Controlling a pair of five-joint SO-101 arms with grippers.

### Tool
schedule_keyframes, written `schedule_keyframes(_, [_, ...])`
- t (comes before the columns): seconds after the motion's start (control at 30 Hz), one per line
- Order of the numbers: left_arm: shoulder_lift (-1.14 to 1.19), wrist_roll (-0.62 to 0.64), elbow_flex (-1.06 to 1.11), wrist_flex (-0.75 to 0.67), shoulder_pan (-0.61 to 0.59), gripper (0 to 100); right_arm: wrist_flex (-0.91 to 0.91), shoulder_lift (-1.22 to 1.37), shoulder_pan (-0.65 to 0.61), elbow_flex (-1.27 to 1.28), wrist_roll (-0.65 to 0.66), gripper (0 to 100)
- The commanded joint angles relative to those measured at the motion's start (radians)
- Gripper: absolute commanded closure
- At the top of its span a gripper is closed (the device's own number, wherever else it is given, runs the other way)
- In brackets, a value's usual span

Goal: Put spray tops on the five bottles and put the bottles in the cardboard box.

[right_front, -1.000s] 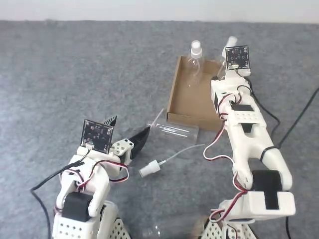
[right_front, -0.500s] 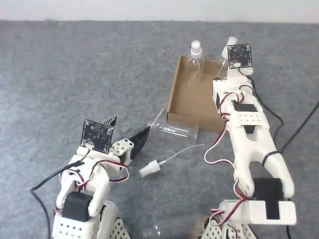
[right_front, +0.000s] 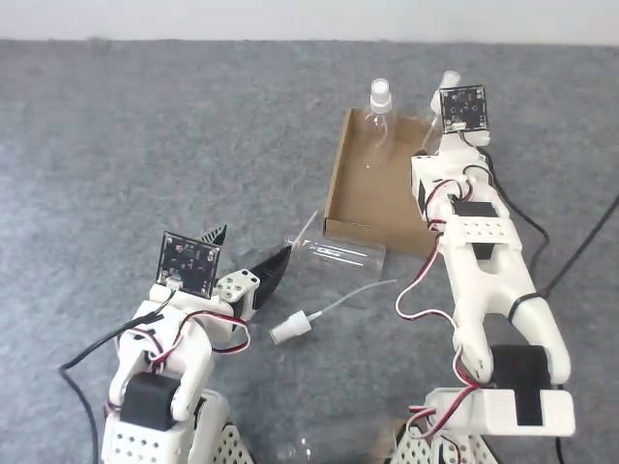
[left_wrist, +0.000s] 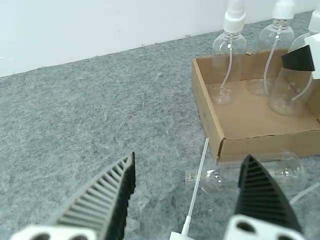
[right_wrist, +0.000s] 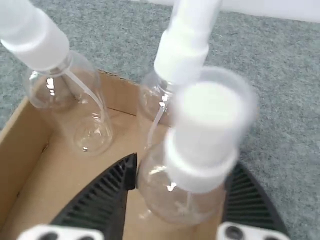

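The cardboard box (right_front: 346, 184) (left_wrist: 206, 112) lies at the table's far right. A capped clear bottle (right_front: 379, 118) (right_wrist: 75, 107) stands in its far left corner and a second one (right_wrist: 162, 95) (left_wrist: 272, 57) at the far wall. My right gripper (right_wrist: 182, 165) (right_front: 431, 145) is opening around a third capped bottle (right_wrist: 182, 197) (left_wrist: 289, 87) over the box's far right corner. An uncapped bottle (right_front: 338, 256) (left_wrist: 260, 172) lies on its side in front of the box. My left gripper (left_wrist: 190, 159) (right_front: 253, 246) hangs open just left of it, holding nothing.
A loose spray top (right_front: 293, 327) with its tube lies on the grey felt between the arms. Another thin white tube (left_wrist: 196, 187) (right_front: 306, 228) lies by the lying bottle's neck. Something clear (right_front: 298, 450) shows at the near edge. Open felt spreads left of the box.
The right arm has shifted slightly towards the far right, then held still. The left arm has not moved.
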Motion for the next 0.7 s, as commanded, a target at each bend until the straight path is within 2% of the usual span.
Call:
schedule_keyframes(0.0, [-0.009, 0.002, -0.004, -0.023, -0.006, 70, -0.001, -0.068, -0.007, -0.015, 0.000, 70.2])
schedule_keyframes(0.67, [-0.009, 0.002, -0.004, -0.023, -0.006, 70, 0.004, -0.077, -0.021, -0.020, 0.002, 70.9])
